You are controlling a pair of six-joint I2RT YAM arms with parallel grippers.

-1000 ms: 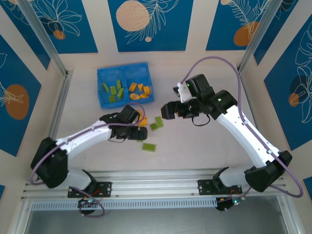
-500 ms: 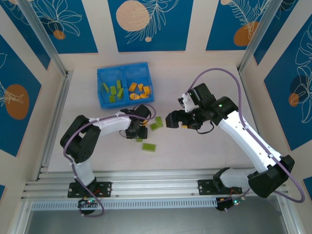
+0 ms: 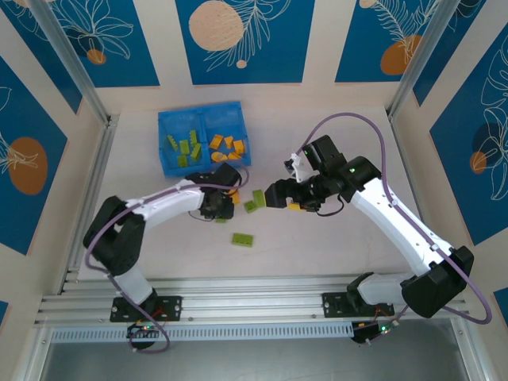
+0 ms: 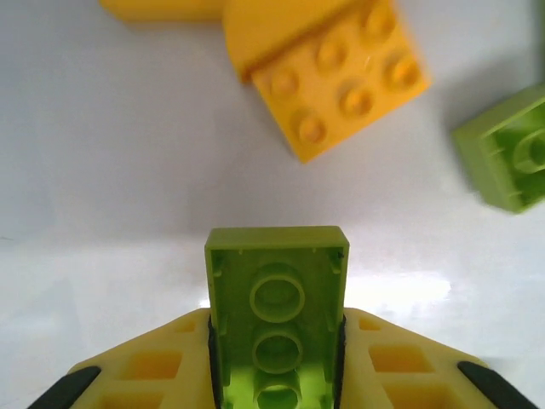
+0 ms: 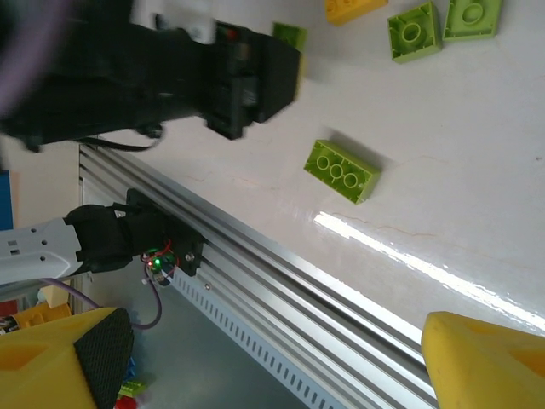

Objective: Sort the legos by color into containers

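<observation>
My left gripper is shut on a lime green lego, held underside up between the yellow fingers. In the top view this gripper sits just below the blue tray. An orange lego and another green lego lie ahead of it on the table. The tray's left compartment holds green legos and its right one orange legos. My right gripper hangs open beside a pair of green legos. Its fingers are wide apart with nothing between them.
A single green lego lies alone on the table nearer the arm bases, also seen from the right wrist. The aluminium rail runs along the near edge. Both grippers are close together near the table's middle.
My left gripper has closed on the green lego and shifted slightly toward the tray. The right gripper has come down and slightly back toward the arm bases, staying open.
</observation>
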